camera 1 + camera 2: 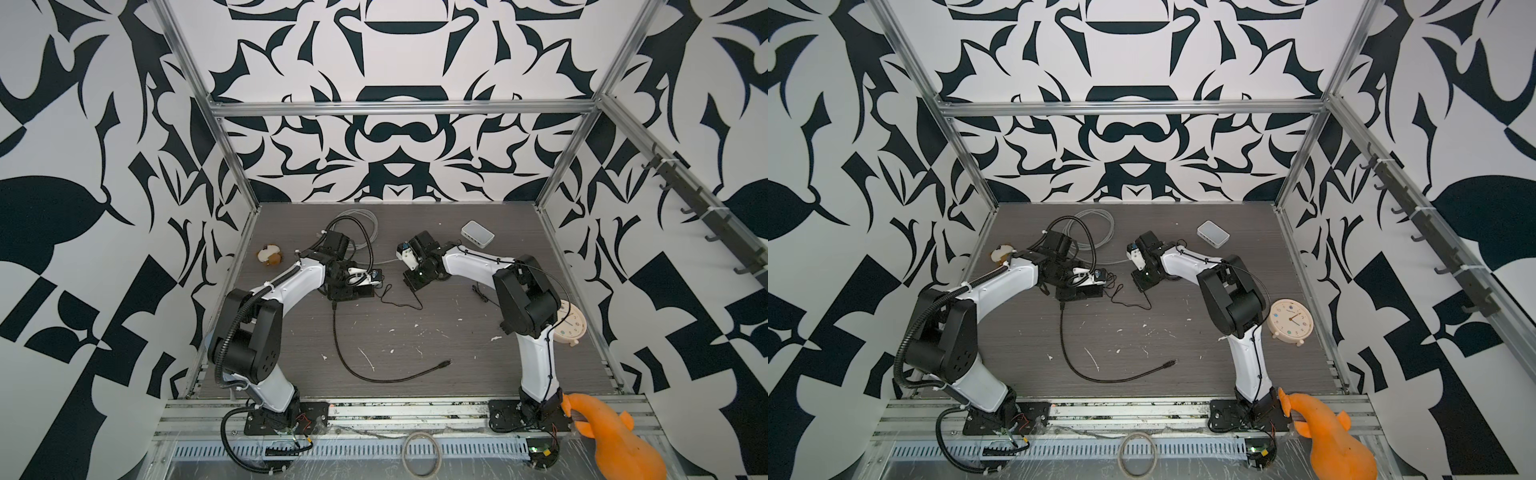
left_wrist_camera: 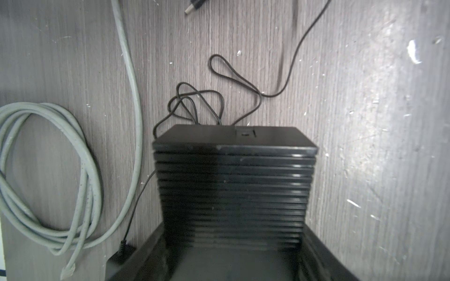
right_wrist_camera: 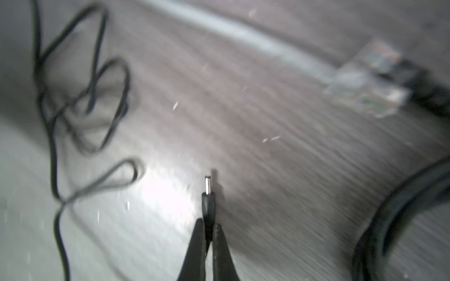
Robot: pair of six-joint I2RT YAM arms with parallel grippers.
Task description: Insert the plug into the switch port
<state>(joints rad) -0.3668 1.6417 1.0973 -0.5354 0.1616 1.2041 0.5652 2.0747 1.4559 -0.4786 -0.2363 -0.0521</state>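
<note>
The switch (image 2: 233,170) is a black ribbed box, with a small port (image 2: 244,133) in its far face. It lies between the fingers of my left gripper (image 2: 233,233), which is shut on its sides. In both top views that gripper (image 1: 359,293) (image 1: 1088,291) sits low on the table left of centre. The plug (image 3: 208,194) is a thin black barrel with a metal tip. My right gripper (image 3: 209,226) is shut on its body, just above the table. The plug's tip (image 2: 191,8) shows beyond the switch, apart from it. A thin black wire (image 1: 399,305) trails between the two.
A coiled grey network cable (image 1: 361,220) lies behind the left arm, its clear connector (image 3: 365,90) near the right gripper. A thick black cable (image 1: 345,357) curves across the front. A small white box (image 1: 478,234) sits at back right. A clock (image 1: 571,324) stands by the right arm.
</note>
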